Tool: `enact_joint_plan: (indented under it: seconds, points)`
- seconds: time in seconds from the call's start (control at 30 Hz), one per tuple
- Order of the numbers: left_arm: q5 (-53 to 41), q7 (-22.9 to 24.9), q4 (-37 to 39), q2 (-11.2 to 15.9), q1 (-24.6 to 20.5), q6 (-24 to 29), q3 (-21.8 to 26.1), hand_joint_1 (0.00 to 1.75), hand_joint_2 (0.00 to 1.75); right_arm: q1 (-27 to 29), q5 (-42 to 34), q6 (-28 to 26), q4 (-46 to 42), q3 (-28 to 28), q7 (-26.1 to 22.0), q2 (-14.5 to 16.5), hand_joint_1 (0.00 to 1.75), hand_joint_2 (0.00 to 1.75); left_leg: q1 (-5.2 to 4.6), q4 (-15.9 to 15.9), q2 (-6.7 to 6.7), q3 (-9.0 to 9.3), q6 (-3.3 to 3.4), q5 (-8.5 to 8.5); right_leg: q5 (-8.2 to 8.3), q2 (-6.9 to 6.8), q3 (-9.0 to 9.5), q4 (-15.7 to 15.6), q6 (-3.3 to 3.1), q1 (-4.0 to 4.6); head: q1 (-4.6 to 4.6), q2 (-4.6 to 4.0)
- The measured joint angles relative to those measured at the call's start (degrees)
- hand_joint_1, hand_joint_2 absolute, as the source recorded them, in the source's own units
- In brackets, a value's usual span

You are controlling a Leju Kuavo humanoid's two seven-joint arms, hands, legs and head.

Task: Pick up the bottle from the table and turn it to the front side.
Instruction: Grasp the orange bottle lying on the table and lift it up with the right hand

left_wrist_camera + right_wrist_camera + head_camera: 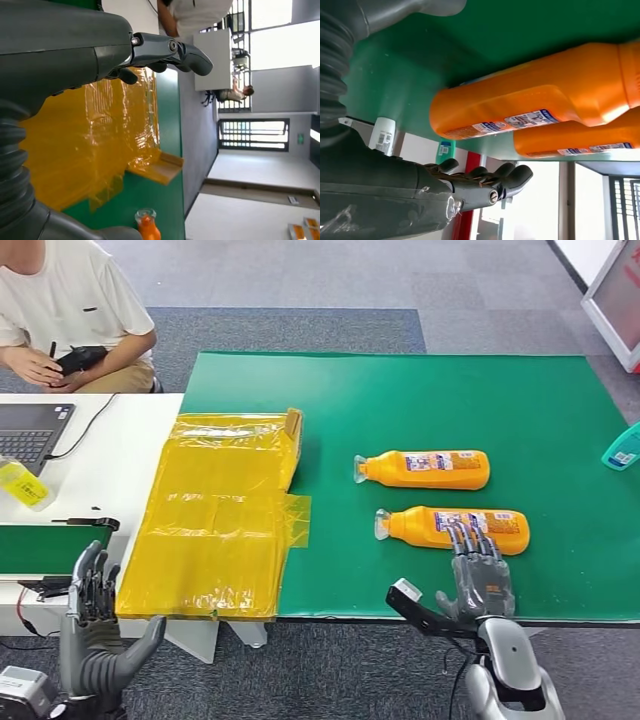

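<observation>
While the green table (453,390) carries everything the task needs, nothing on it has been lifted or turned yet, so the work looks barely begun. A crumpled yellow sheet (219,520) covers the table's left part, spilling onto a white desk (121,450) where a person (68,310) sits by a laptop (30,430).

On the bare green to the right lie two orange bottles, both flat on their sides, caps pointing left, roughly parallel and a little apart. The far bottle (426,469) is untouched. The near bottle (460,528) is, I judge, the one being gone for: the right hand (477,575) sits at the table's front edge with its fingers spread and raised, fingertips (462,537) overlapping the bottle's near side in the head view. In the right wrist view the bottle (531,95) lies just ahead of the fingers (486,175), with a gap between them, so the hand is released and holds nothing; whether any fingertip touches the bottle I cannot tell.

Off the table, beside its left front corner, the left hand (94,625) hangs with fingers apart and thumb out, empty.

Left to do, by my reading: close on the near bottle, lift it, rotate it until its front side shows.
</observation>
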Motion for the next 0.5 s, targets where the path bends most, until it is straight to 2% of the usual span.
enact_joint_plan:
  seconds: [0.3,0.5]
  points:
    - [0.33,-0.58,0.02,-0.01,-0.05,-0.16,-0.27,0.00,1.75,-3.59,-0.08,0.55,4.70,-0.01,0.50,-2.89,0.00,1.75,0.00,0.00,0.00,-0.03,0.02,0.03,0.02,0.00,-0.02,0.00,0.00,0.00,-0.01,0.00]
    - [-4.94,-2.48,0.14,-0.01,-0.26,-3.52,-1.72,0.00,1.75,-10.03,-0.44,1.80,11.24,-0.16,1.51,-5.82,0.00,1.75,-0.05,0.01,0.01,-0.02,0.09,0.09,0.09,0.00,-0.02,0.00,0.07,-0.07,0.02,0.00]
